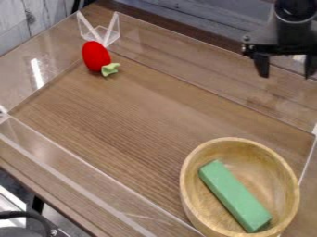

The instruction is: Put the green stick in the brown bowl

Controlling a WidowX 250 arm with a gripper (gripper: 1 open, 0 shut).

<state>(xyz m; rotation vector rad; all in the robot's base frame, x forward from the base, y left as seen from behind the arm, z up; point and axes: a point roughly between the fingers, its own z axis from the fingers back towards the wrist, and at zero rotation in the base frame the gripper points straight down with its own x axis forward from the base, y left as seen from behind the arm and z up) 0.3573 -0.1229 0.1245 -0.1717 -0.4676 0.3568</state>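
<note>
1. Since it carries everything, we start with the desk (148, 120): wood-grain top with clear low walls standing along its edges.
2. Next we note the brown bowl (202, 163), a light tan wooden bowl with a thick rim, sitting at the desk's near right corner; its near side is close to the picture edge.
3. We see the gripper (283, 65) at the far right edge of the desk, black, pointing downward, above the surface. One finger shows clearly on the left; the other is nearly out of view at the picture's edge. Jaws stand spread wide, nothing between them.
4. We find the green stick (234, 194) lying flat inside the brown bowl, on its floor, running diagonally from upper left to lower right. It is well apart from the gripper.
5. We mark the small red toy (95, 56) with a green stem near the far left corner of the desk, just in front of a clear upright piece. It is well apart from the bowl.
</note>
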